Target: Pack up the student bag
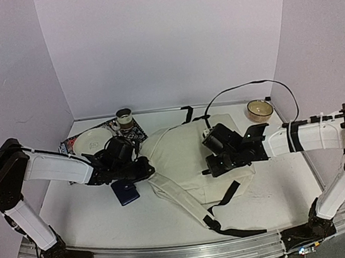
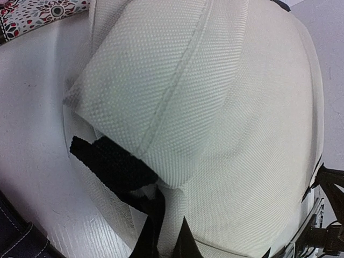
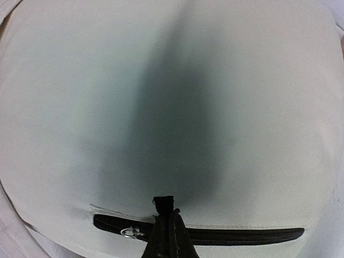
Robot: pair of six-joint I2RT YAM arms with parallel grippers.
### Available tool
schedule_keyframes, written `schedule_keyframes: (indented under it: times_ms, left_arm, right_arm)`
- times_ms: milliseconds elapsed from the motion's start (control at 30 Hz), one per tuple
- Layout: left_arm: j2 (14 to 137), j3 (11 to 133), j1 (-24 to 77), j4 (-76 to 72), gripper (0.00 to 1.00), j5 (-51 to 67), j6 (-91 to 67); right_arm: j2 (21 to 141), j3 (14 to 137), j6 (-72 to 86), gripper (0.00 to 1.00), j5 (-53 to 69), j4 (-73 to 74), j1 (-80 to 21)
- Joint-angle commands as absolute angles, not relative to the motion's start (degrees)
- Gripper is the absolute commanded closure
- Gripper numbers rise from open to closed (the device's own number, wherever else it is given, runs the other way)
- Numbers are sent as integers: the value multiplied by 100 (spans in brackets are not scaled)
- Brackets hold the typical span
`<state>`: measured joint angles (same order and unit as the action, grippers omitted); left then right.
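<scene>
Clamping student bag [image 1: 181, 150] edge, left gripper [image 2: 167, 228]; right gripper [image 3: 165, 215], zipper [image 3: 242, 235].

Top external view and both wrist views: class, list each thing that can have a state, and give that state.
student bag, lying flat, not upright
zipper, appears closed
left claw, shut, pinching the bag's fabric
right claw, shut, tips at the zipper
white bowl, upright, looks empty
wooden bowl, upright
cup, upright

Cream student bag [image 1: 185, 149], left claw [image 1: 144, 166], right claw [image 1: 211, 164]
</scene>
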<state>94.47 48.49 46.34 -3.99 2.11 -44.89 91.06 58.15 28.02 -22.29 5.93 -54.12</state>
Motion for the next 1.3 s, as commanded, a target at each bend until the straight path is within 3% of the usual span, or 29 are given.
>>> schedule_keyframes:
  times_ms: [0, 400, 567, 667, 733, 833, 933, 1133, 1267]
  left_arm:
    - [9180, 4636, 4552, -197, 100, -321, -4444]
    - [8813, 4509, 4385, 429, 100, -1091, -4112]
    - [8702, 4537, 4383, 496, 100, -1101, -3962]
    - [8578, 4544, 4387, 533, 93, -1050, -3929]
    - [8451, 4540, 4386, 579, 85, -1021, -3901]
    - [8170, 4514, 4386, 722, 62, -1042, -3836]
    - [7825, 4476, 4386, 1045, 46, -1180, -3811]
    - [7446, 4367, 4370, 1805, 25, -1475, -3923]
    - [7328, 4102, 4189, 2038, 19, -1508, -4096]
  right_arm:
    - [8510, 5360, 2964, 100, -2926, 928, -5129]
    - [7109, 4106, 2952, 100, -2912, 1054, -3679]
    - [7301, 4253, 2783, 100, -1959, 863, -3677]
    - [7373, 4282, 2677, 99, -1344, 546, -3674]
    - [7386, 4349, 2653, 92, -1043, 437, -3674]
    - [7346, 4471, 2631, 80, -816, 430, -3674]
    - [7236, 4511, 2556, 63, -637, 431, -3674]
    - [7141, 4504, 2450, 37, -496, 402, -3674]
    - [7121, 4487, 2427, 22, -657, 404, -3674]
